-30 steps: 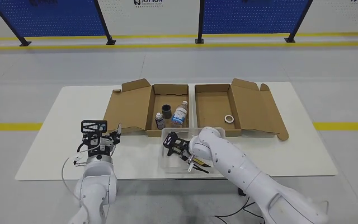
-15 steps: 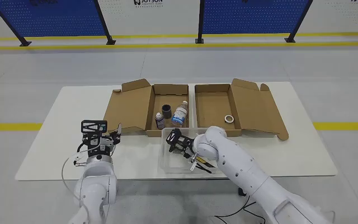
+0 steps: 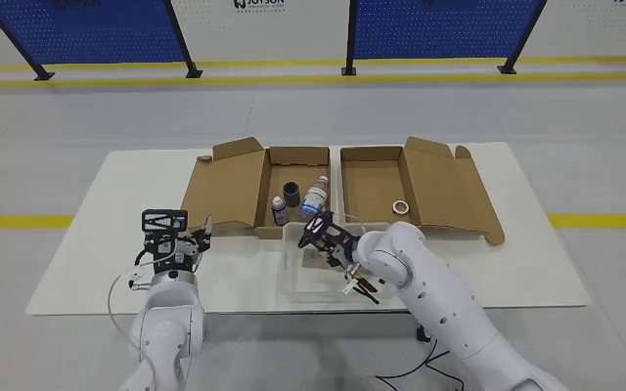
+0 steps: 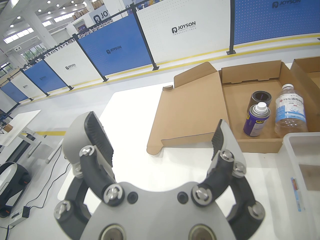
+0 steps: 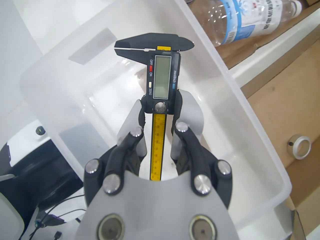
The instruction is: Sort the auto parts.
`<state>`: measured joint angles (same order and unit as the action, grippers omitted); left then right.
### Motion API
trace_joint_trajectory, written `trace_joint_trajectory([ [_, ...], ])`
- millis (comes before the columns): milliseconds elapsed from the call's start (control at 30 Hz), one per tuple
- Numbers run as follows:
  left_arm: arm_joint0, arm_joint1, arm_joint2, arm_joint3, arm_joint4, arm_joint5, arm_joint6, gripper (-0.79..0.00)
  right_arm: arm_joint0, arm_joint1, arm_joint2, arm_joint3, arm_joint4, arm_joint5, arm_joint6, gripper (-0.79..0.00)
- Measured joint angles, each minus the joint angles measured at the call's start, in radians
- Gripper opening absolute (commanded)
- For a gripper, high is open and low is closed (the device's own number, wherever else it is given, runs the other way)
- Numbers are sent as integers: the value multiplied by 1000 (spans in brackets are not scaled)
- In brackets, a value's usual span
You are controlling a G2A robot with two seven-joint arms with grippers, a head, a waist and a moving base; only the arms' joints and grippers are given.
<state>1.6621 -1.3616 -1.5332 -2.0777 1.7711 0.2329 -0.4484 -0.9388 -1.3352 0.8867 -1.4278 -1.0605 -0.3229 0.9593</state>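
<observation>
The right gripper (image 5: 160, 116) is clamped on the body of a digital caliper (image 5: 162, 76) and holds it above the clear bin (image 5: 240, 116), the yellow beam running back between its fingers. The left gripper (image 4: 157, 123) hangs wide open with nothing in it, over the table near the left box (image 3: 293, 166). That box holds 1 bottle (image 5: 250, 13), 1 spray can and 1 black cylinder, and the right box (image 3: 372, 191) holds 1 metal ring (image 5: 298, 146), so the caliper probably belongs with the ring. The arm should lift until the caliper's tip clears the bin rim and box wall, keep it level, and set it on bare cardboard beside the ring before letting go.
</observation>
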Motion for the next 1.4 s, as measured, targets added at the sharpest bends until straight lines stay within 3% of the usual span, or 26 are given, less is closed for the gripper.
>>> trace_joint_trajectory([
  [467, 0, 0, 0, 0, 0, 0, 0, 0, -114, 21, 151, 19, 283, -42, -233, -785],
  [1400, 0, 0, 0, 0, 0, 0, 0, 0, -89, 38, 170, 6, 268, -51, -250, -785],
])
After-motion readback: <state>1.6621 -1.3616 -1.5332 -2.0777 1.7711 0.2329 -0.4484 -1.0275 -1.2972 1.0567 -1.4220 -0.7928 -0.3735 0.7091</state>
